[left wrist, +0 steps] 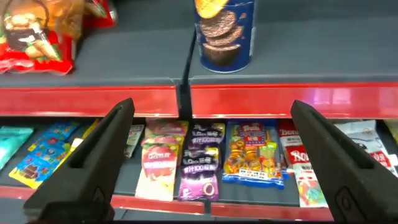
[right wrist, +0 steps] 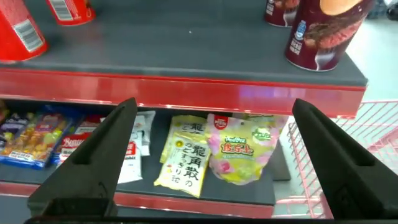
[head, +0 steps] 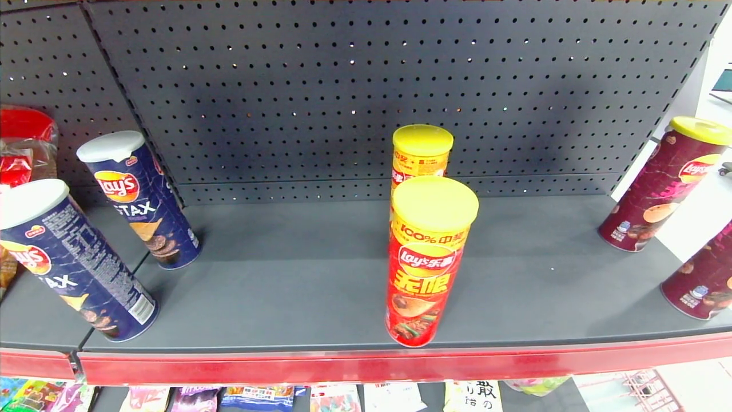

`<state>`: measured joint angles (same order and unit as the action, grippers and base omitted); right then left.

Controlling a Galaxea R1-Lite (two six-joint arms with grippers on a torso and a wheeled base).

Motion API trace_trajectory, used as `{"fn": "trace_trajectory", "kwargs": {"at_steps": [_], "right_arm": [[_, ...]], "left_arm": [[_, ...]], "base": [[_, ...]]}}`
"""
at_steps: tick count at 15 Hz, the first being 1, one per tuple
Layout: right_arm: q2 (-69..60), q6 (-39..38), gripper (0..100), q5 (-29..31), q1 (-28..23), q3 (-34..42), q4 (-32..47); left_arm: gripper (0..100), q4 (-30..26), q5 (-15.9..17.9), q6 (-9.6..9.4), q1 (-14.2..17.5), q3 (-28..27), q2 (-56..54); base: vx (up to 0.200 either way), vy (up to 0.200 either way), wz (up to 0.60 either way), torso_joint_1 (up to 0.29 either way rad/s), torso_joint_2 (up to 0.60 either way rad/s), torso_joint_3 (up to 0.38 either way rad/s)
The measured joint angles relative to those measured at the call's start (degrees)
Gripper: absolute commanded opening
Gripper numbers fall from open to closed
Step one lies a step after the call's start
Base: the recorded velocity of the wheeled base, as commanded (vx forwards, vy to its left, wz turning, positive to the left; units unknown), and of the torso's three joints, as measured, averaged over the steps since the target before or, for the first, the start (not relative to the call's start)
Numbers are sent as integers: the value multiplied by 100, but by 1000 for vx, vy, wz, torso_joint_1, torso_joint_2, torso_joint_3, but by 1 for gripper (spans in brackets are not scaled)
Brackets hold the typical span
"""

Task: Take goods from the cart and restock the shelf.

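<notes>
Mostly hidden behind front red can (head: 429, 263): rear yellow-lidded can (head: 422, 151).

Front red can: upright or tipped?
Upright: the red can stands on its base on the shelf, yellow lid on top.

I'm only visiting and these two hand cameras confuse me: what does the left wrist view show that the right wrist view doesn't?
Only the left wrist view: the open left gripper, a blue chip can and a red snack bag. Only the right wrist view: the open right gripper, maroon cans, red cans and a pink wire cart. Both: the grey shelf, its red front edge and snack packets on the level below.
</notes>
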<state>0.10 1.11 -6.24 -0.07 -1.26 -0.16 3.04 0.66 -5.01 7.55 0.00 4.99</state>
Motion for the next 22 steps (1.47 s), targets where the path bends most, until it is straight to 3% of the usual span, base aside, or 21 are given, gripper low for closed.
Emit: {"fn": "trace_trajectory", "kwargs": {"at_steps": [1, 3, 4, 5, 7, 8, 9, 10, 11, 13, 15, 18, 22], "right_arm": [[0, -5, 100, -38, 7, 0, -22], [0, -98, 100, 458, 0, 71, 0], [0, -135, 100, 510, 0, 95, -2], [0, -129, 100, 444, 0, 110, 0], [0, -68, 100, 313, 7, 123, 0], [0, -67, 100, 305, 7, 123, -2], [0, -73, 100, 302, 7, 123, 0], [0, -76, 100, 302, 7, 126, -2], [0, -71, 100, 302, 7, 126, -2], [0, -76, 100, 301, 7, 126, 0], [0, -76, 100, 312, 7, 126, 0], [0, -73, 100, 318, 7, 126, -2], [0, -82, 100, 316, 7, 126, 0]], "left_arm": [[100, 0, 89, -2, 0, 0, 2], [100, 0, 232, 4, 0, 0, 5], [100, 0, 588, -11, 0, 0, 5], [100, 0, 739, 45, 0, 0, 5], [100, -30, 627, 761, 5, -11, 35], [100, -37, 596, 695, 22, -18, 50], [100, -35, 522, 206, 37, -18, 50], [100, -26, 295, -144, 46, -16, 46], [100, -24, 213, -62, 55, -10, 41], [100, -35, 224, 414, 59, -5, 38], [100, -195, -130, 441, 63, -2, 33], [100, -335, 300, 436, 46, -2, 30], [100, -330, 308, 447, 46, -2, 28]], "base": [[0, 0, 0, 0, 0, 0], [0, 0, 0, 0, 0, 0], [0, 0, 0, 0, 0, 0], [0, 0, 0, 0, 0, 0], [0, 0, 0, 0, 0, 0], [0, 0, 0, 0, 0, 0], [0, 0, 0, 0, 0, 0], [0, 0, 0, 0, 0, 0], [0, 0, 0, 0, 0, 0], [0, 0, 0, 0, 0, 0], [0, 0, 0, 0, 0, 0], [0, 0, 0, 0, 0, 0], [0, 0, 0, 0, 0, 0]]}}
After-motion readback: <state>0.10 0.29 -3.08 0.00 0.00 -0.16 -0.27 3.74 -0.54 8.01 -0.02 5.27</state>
